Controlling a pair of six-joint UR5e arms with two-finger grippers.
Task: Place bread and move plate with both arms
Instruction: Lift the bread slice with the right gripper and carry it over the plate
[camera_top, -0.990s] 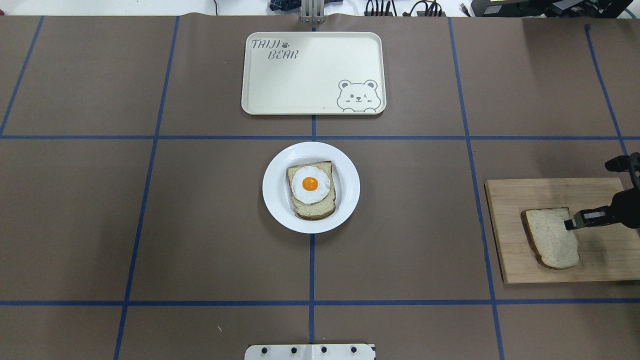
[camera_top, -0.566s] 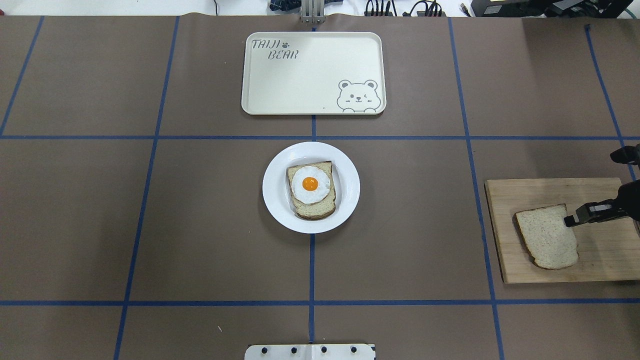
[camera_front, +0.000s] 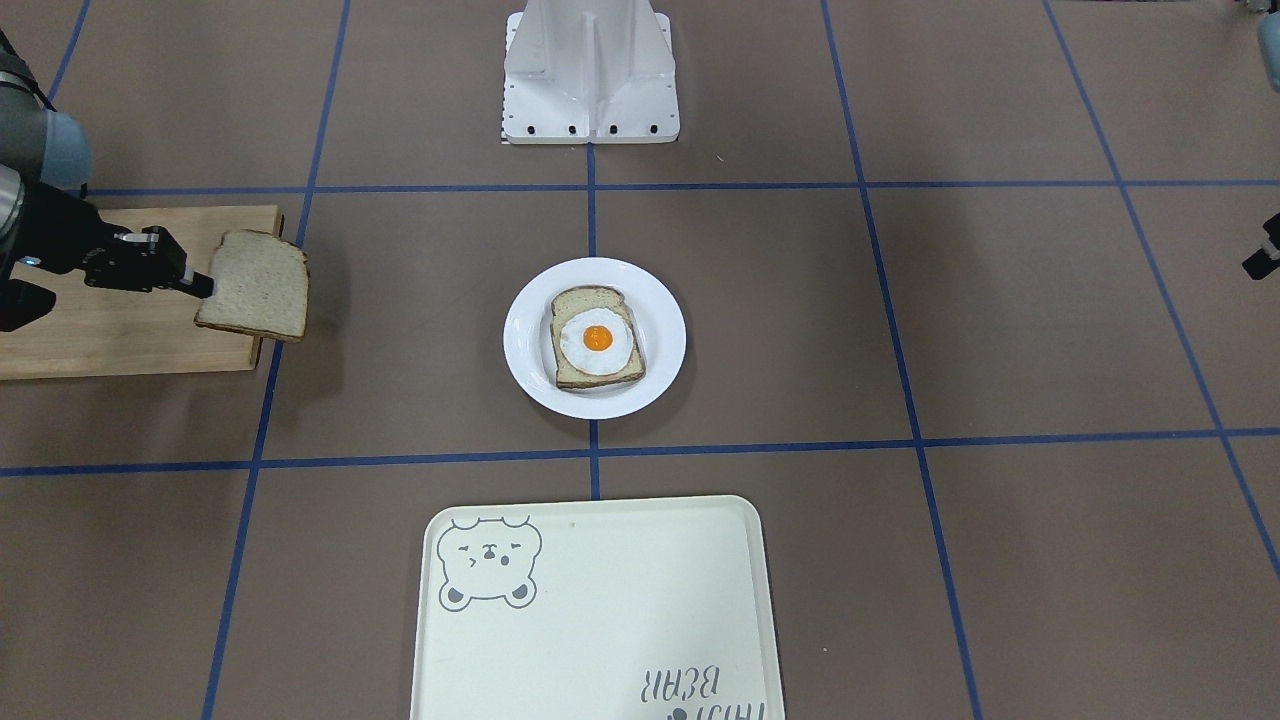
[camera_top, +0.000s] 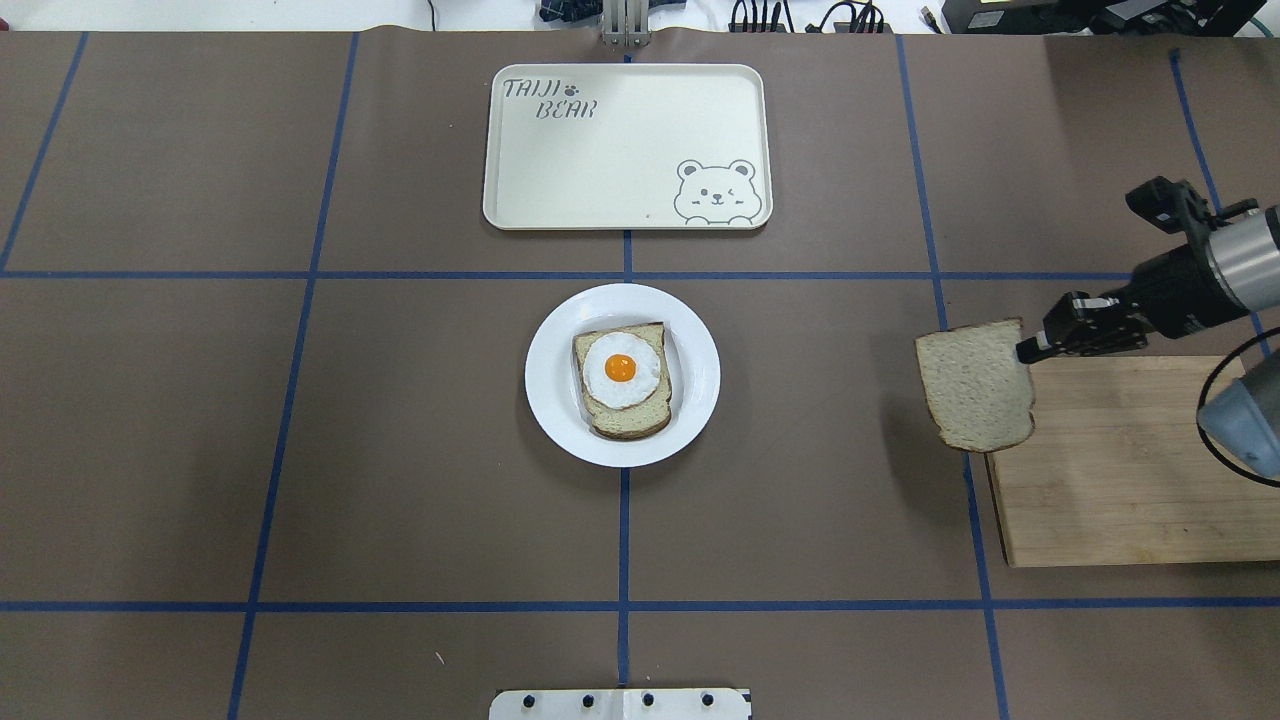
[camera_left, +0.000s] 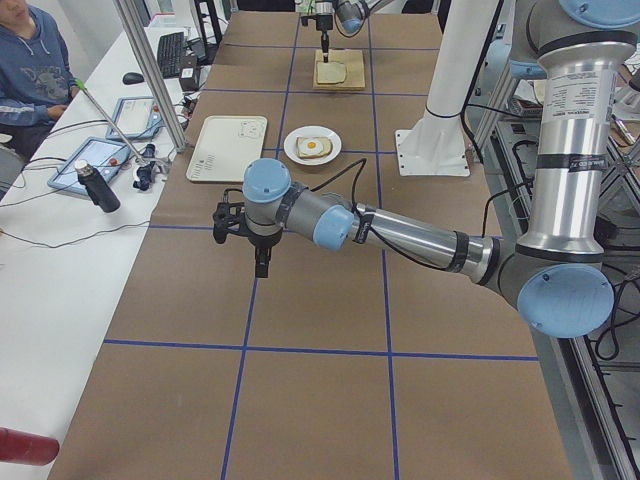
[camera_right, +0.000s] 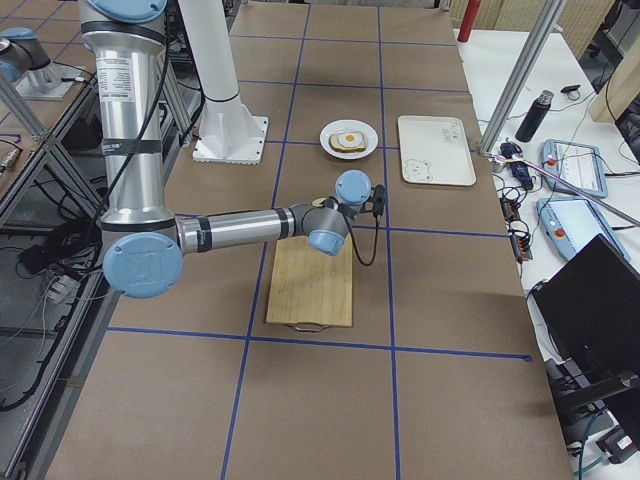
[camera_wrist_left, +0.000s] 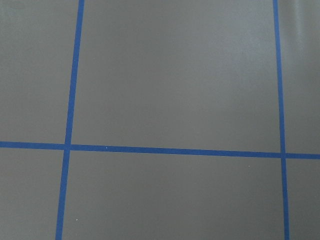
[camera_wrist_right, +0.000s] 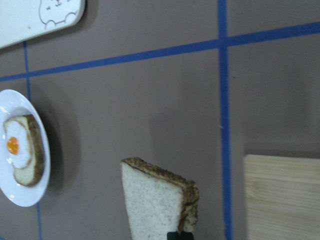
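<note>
My right gripper (camera_top: 1025, 352) is shut on the right edge of the plain bread slice (camera_top: 975, 385). It holds the slice in the air past the left edge of the wooden cutting board (camera_top: 1120, 470). The slice also shows in the front view (camera_front: 255, 285) and in the right wrist view (camera_wrist_right: 157, 205). The white plate (camera_top: 545, 375) sits at the table's centre, well left of the held slice. It carries a bread slice topped with a fried egg (camera_top: 620, 378). My left gripper (camera_left: 260, 265) hangs over bare table at the far left; I cannot tell whether it is open or shut.
A cream tray with a bear drawing (camera_top: 600, 160) lies beyond the plate. The robot's white base (camera_front: 590, 75) stands on the near side. Blue tape lines cross the brown table. A person (camera_left: 30, 60) sits at a side bench with devices.
My right gripper has lifted the plain slice off the cutting board and carried it left and away from the robot, toward the plate. The plate and the tray have not moved.
</note>
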